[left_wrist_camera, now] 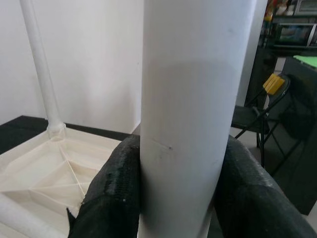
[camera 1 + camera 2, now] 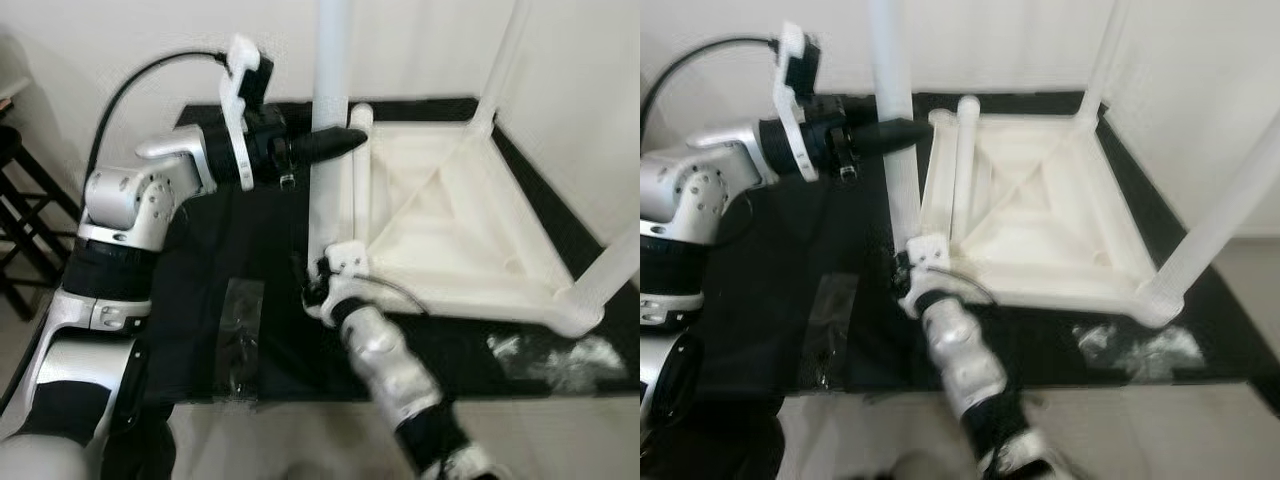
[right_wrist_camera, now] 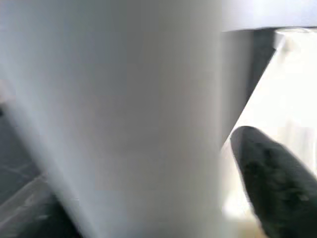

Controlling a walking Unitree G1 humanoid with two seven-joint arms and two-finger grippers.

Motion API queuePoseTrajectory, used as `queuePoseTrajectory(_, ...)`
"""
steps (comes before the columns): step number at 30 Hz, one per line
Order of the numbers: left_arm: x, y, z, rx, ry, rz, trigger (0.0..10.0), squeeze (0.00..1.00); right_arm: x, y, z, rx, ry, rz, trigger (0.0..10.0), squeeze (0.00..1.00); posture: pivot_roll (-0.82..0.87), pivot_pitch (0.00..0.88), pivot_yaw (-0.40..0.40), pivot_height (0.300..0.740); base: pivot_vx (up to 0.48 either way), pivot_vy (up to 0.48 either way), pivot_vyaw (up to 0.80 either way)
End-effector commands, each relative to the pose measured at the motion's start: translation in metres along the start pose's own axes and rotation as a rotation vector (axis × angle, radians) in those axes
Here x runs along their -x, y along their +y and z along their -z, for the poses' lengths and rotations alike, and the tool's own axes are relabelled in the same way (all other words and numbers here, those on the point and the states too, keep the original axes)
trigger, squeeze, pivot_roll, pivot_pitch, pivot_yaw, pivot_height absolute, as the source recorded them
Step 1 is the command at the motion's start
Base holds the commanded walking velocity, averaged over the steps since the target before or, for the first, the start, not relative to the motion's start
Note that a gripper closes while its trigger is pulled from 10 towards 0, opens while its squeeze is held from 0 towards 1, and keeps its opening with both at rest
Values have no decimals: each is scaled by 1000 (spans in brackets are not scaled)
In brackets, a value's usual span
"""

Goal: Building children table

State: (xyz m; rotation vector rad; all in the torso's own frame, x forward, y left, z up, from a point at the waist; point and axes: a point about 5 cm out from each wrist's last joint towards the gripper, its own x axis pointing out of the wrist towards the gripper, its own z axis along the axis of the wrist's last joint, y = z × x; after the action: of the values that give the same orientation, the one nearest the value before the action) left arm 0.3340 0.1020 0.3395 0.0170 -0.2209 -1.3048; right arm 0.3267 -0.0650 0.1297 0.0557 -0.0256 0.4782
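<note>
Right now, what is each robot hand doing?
Left gripper: shut on the white table leg.
Right gripper: low at that leg; cannot tell.

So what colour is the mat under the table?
Black mat, clearest in the left eye view.

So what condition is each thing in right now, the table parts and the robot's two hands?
Tabletop: upside down on the black mat.
Two right legs: standing in their corners.
Near-left leg: upright, held.
Loose leg: lying on the tabletop.
Left hand: shut on the near-left leg.
Right hand: at that leg's base, grip unclear.
Plastic bag: lying flat.
</note>
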Motion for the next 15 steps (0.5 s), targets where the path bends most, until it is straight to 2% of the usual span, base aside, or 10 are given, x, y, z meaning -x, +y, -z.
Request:
queuePoseTrajectory(1, -2, -3, 11, 33, 55, 31, 0, 0, -1, -15, -37, 39, -124, -167, 10000, 1000, 96, 107, 39, 740, 0, 0, 0)
queuePoseTrajectory(3, -2, -4, 11, 32, 55, 32, 0, 0, 0, -21, -43, 65, -132, -210, 10000, 1000, 96, 107, 39, 740, 0, 0, 0)
queuePoseTrajectory(6, -2, -6, 11, 27, 55, 43, 0, 0, 5, -52, -69, 228, -115, -414, 10000, 1000, 97, 107, 40, 740, 0, 0, 0)
queuePoseTrajectory(7, -2, -6, 11, 27, 55, 43, 0, 0, 5, -52, -69, 228, -115, -414, 10000, 1000, 97, 107, 40, 740, 0, 0, 0)
queuePoseTrajectory(8, -3, -7, 11, 26, 55, 46, 0, 0, 6, -59, -74, 265, -102, -464, 10000, 1000, 97, 107, 40, 740, 0, 0, 0)
queuePoseTrajectory(9, -3, -8, 12, 26, 55, 51, 0, 0, 7, -65, -80, 292, -88, -522, 10000, 290, 97, 109, 41, 740, 0, 0, 0)
queuePoseTrajectory(10, -4, -9, 12, 27, 54, 54, 0, 0, 7, -70, -86, 318, -70, -574, 10000, 0, 97, 108, 40, 740, 0, 0, 0)
queuePoseTrajectory(13, -4, -10, 12, 28, 53, 58, 0, 0, 4, -74, -94, 330, -52, -645, 10000, 0, 98, 111, 40, 740, 0, 0, 0)
queuePoseTrajectory(15, -4, -12, 13, 29, 54, 65, 0, 0, -1, -74, -101, 299, -51, -699, 10000, 0, 100, 111, 40, 740, 0, 0, 0)
